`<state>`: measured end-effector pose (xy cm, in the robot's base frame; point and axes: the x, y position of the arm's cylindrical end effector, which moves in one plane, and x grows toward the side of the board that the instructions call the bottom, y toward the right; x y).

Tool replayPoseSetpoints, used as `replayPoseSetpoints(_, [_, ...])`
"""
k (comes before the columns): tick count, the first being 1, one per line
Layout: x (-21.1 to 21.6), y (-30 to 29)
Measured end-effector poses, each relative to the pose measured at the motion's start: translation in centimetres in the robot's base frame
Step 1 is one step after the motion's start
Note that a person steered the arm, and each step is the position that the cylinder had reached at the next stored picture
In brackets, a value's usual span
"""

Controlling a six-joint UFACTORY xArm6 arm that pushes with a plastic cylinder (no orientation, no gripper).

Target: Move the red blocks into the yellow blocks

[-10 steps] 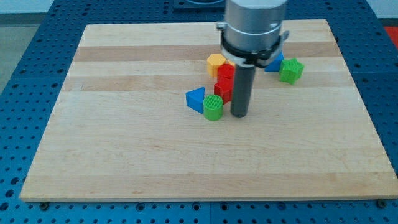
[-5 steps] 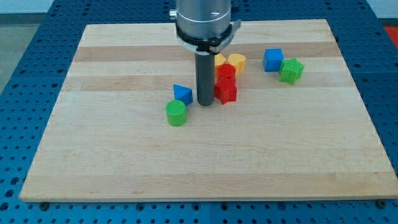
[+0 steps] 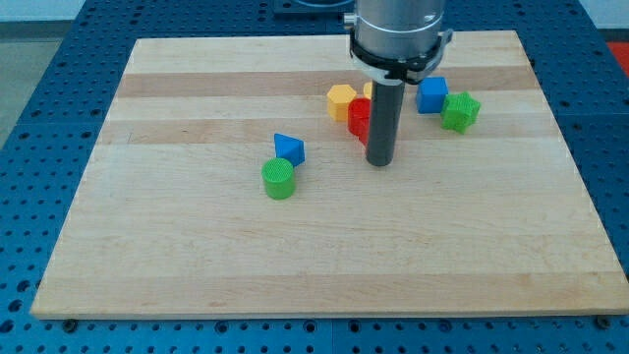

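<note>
Wooden board [image 3: 197,256] on a blue pegboard surface [image 3: 39,118]. My rod comes down from the view's top, right of centre; my tip [image 3: 381,161] rests on the board just below the red and yellow cluster. I have no pincer to open or close, only this bare rod, and it holds nothing. A red block [image 3: 359,118] shows just left of the rod, touching it or nearly so; its shape is partly hidden and I cannot tell whether a second red piece sits behind the rod. The yellow block [image 3: 341,100], many-sided, lies against the red one on its upper left. A sliver of a second yellow piece [image 3: 368,89] peeks out beside the rod, shape unclear. To the view's right, a blue cube [image 3: 431,94] and a green star-like block [image 3: 460,111] sit side by side, close together. Well to the left of my tip, a blue triangular block [image 3: 289,148] stands just above a green cylinder [image 3: 279,179], nearly touching.
</note>
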<state>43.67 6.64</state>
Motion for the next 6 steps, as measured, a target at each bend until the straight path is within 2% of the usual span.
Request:
replayPoseSetpoints(3, [-4.1,0.4])
replayPoseSetpoints(6, [-6.3,0.4])
